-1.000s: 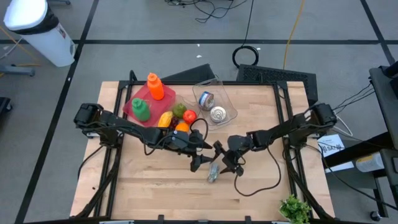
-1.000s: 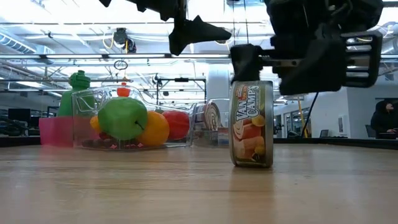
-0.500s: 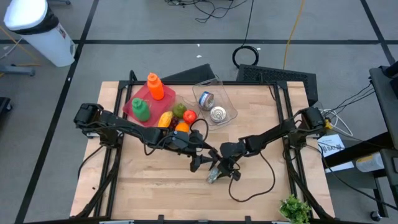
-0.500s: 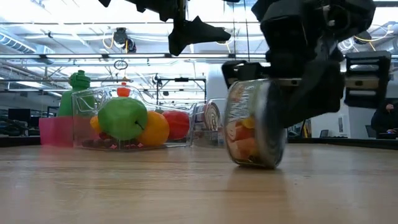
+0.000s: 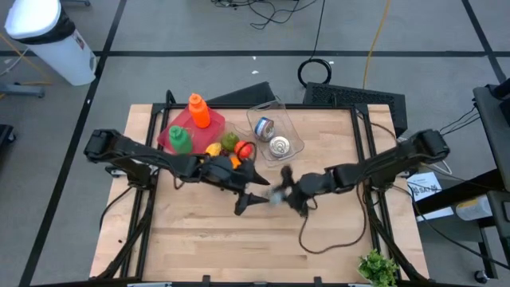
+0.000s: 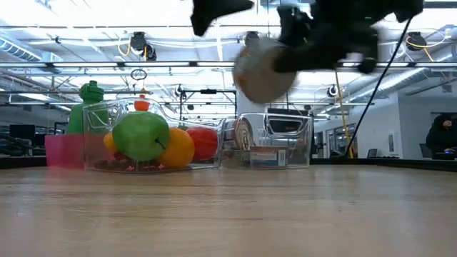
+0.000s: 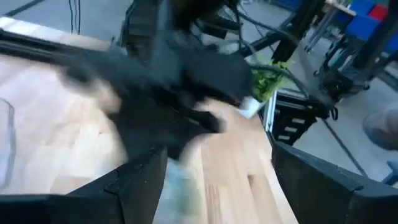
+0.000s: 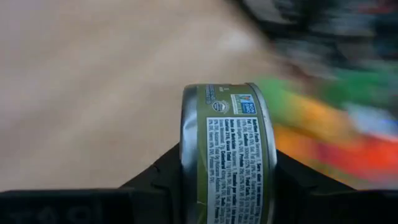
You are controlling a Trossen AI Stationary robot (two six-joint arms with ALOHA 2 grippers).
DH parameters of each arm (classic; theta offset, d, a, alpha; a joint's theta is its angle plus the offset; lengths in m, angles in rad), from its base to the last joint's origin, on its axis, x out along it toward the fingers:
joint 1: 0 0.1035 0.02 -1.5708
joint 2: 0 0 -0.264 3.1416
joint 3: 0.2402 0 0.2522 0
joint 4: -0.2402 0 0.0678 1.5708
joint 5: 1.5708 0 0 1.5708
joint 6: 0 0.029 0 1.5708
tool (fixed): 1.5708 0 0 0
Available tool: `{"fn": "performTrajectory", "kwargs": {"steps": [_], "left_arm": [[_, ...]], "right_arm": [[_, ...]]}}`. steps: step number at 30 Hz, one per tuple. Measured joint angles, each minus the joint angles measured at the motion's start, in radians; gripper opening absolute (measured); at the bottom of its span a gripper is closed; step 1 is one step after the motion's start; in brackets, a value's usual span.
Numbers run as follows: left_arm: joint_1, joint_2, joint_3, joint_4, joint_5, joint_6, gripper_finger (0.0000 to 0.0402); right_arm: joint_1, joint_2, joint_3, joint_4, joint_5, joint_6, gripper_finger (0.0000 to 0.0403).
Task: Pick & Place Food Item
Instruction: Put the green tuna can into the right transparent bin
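The food can, green-labelled with metal rims, sits between my right gripper's fingers. In the high view it is a blurred patch above the table's middle, and in the low view it hangs in the air. My right gripper is shut on it. My left gripper hovers just left of the can with its fingers wide apart, touching nothing. My right gripper pinches the can between its two fingers, one dark finger at each rimmed end, so the printed side wall faces the wrist camera. The gripper comes from the table's right. The can is lifted clear of the table and lies on its side.
A clear bin holding two cans stands at the far middle. Left of it a pink tray carries a green bottle and an orange bottle, and a clear bin holds fruit. A black cable loops over the table's near right. A green plant sits at the near right corner.
The can lay on its side on the table a second ago. My right gripper moved in from the right and shut on it. It then lifted the can clear and carried it toward the far edge. My left gripper rose a little.
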Motion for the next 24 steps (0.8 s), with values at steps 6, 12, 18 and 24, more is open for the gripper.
{"fn": "performTrajectory", "kwargs": {"steps": [6, 12, 18, 24], "left_arm": [[-0.017, -0.096, 0.0, -0.099, -0.038, 0.072, 0.0301], [-0.035, -0.097, 0.0, -0.147, -0.083, 0.101, 0.0301], [-0.035, -0.094, 0.0, -0.204, -0.105, 0.09, 0.0301], [-0.034, -0.094, 0.0, -0.208, -0.105, 0.097, 0.0301]], "right_arm": [[-0.141, -0.055, 0.003, 0.138, 0.372, -0.321, 0.0139], [-0.384, 0.015, -0.009, 0.063, 0.289, -0.318, 0.0139], [-0.491, 0.073, -0.035, 0.079, 0.182, -0.378, 0.0139], [-0.516, 0.091, -0.039, 0.079, 0.112, -0.373, 0.0181]]}}
